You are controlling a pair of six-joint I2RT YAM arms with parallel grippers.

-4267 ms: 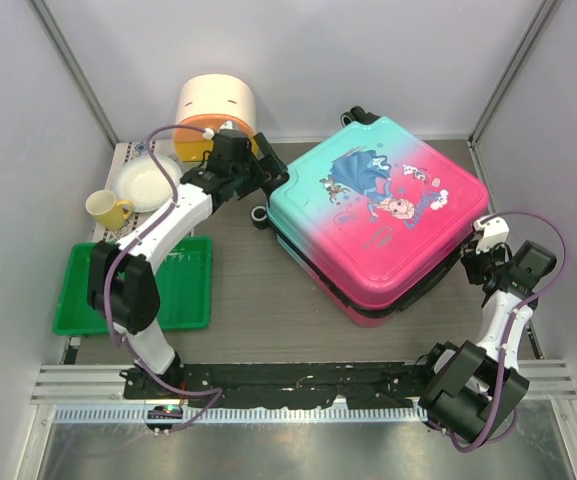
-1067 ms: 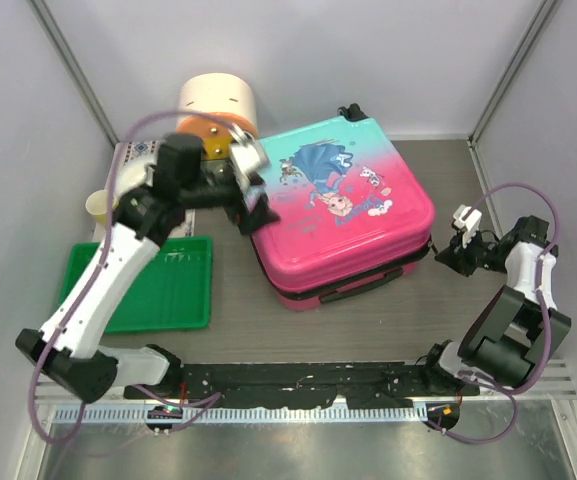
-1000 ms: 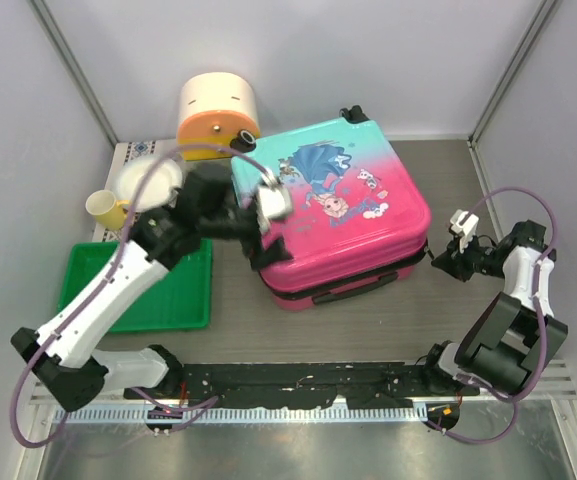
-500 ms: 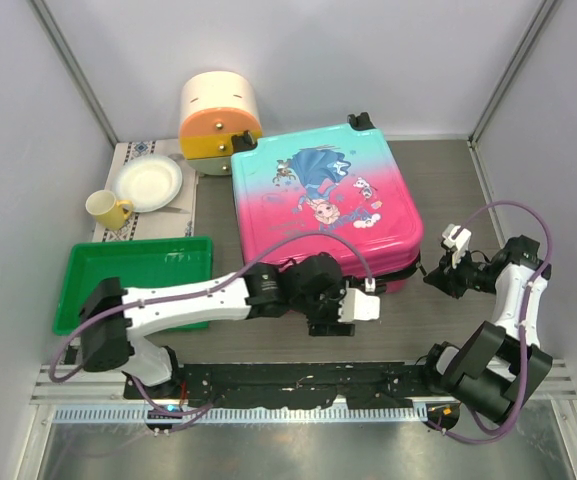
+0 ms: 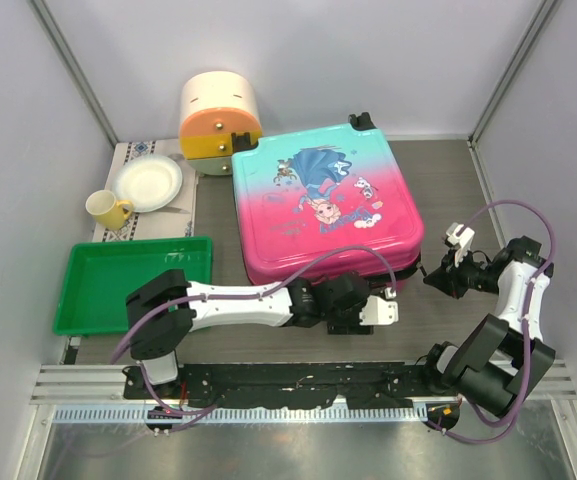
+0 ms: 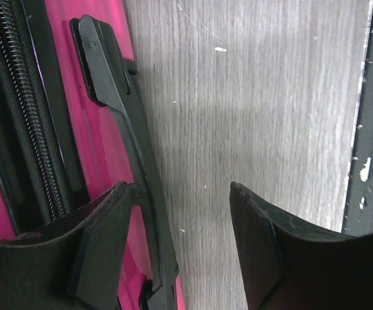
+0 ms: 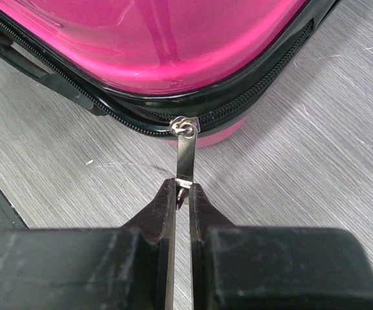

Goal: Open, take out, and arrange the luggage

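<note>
Princess-print suitcase (image 5: 323,215), lettering too small to read — right end effector (image 7: 181,194) clamped on its zip pull (image 7: 186,152), left end effector (image 6: 181,194) apart around the handle (image 6: 131,129).

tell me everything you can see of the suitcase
The luggage is a hard shell, turquoise fading to pink, with a cartoon princess print, black wheels at the far edge, black zip and handle. It lies flat and closed on the table. The right gripper pinches its zip pull; the left gripper stands open astride the handle.
</note>
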